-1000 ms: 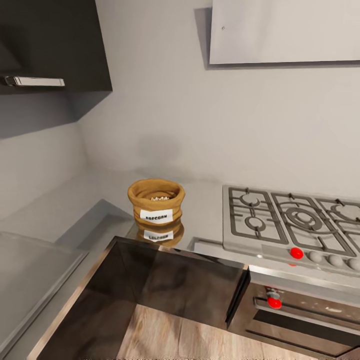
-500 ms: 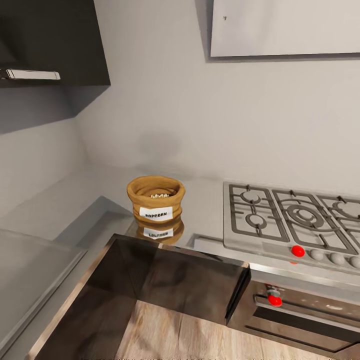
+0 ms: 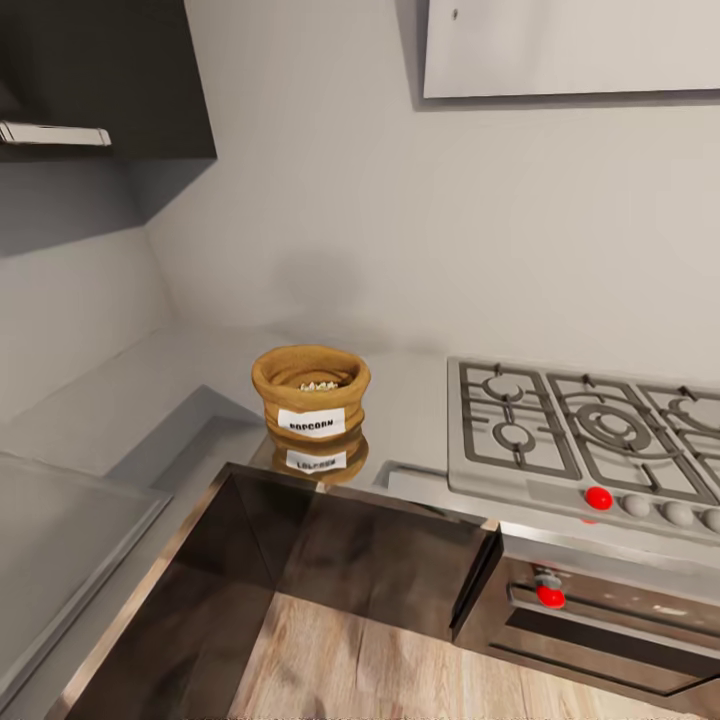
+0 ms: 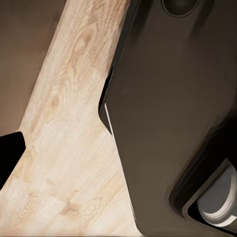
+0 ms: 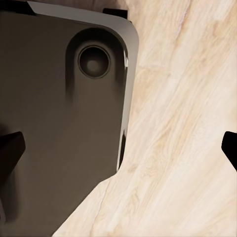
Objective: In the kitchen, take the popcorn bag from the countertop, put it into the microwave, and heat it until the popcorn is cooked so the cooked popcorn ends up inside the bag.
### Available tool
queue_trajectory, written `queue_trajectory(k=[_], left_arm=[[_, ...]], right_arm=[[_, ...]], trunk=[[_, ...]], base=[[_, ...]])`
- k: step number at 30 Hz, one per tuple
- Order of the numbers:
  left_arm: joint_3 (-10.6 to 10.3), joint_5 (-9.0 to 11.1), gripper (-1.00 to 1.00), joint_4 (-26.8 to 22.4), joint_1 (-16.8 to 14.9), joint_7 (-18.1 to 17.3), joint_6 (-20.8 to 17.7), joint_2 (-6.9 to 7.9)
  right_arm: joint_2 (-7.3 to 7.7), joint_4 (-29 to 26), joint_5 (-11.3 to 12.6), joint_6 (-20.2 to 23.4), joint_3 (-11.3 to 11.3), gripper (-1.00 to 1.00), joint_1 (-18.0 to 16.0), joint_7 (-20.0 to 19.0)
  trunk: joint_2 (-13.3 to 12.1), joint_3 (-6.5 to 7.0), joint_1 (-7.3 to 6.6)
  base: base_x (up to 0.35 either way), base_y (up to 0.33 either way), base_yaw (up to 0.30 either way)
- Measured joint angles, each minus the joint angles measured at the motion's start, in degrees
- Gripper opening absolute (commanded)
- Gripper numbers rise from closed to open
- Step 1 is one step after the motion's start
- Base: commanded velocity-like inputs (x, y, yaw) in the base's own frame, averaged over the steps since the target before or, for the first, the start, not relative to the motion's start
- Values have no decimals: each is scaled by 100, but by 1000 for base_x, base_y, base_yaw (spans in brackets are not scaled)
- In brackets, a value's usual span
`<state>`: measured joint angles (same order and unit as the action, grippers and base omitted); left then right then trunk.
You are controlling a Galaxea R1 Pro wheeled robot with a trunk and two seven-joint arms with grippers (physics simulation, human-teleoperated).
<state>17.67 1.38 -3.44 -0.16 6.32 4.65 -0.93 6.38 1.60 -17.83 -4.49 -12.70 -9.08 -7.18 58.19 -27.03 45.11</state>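
Both sets of fingers hang low over the wood floor (image 5: 182, 123) beside the robot's dark base (image 4: 168, 108), and I can't tell if they're spread or clenched since only dark tips poke into the wrist views. Further out, the popcorn bag (image 3: 311, 393) sits upright on the grey worktop (image 3: 410, 400), just left of the gas hob (image 3: 580, 435), nothing touching it. I'd roll in closer, lift an arm, spread wide and pinch the rolled rim level so no kernels spill.

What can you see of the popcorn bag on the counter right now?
The popcorn bag is a squat brown paper sack with a rolled rim and a white label reading POPCORN. It stands upright and open on the grey counter, left of the gas hob, with pale kernels inside. Its reflection shows in the counter; nothing else touches it.
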Motion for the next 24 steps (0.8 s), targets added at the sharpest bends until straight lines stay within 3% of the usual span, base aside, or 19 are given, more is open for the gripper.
queue_trajectory(k=[13, 24], left_arm=[[-9, -11, 100, 1, 0, 39, 1, -2], [-20, -37, 100, 7, 0, 39, 1, -9]], right_arm=[[-1, 5, -1, -2, 4, 100, 0, 0], [-4, -1, -75, 36, 86, 100, 0, -17]], trunk=[[0, -117, 0], [0, -128, 0]], base=[[0, 0, 0], [0, 0, 0]])
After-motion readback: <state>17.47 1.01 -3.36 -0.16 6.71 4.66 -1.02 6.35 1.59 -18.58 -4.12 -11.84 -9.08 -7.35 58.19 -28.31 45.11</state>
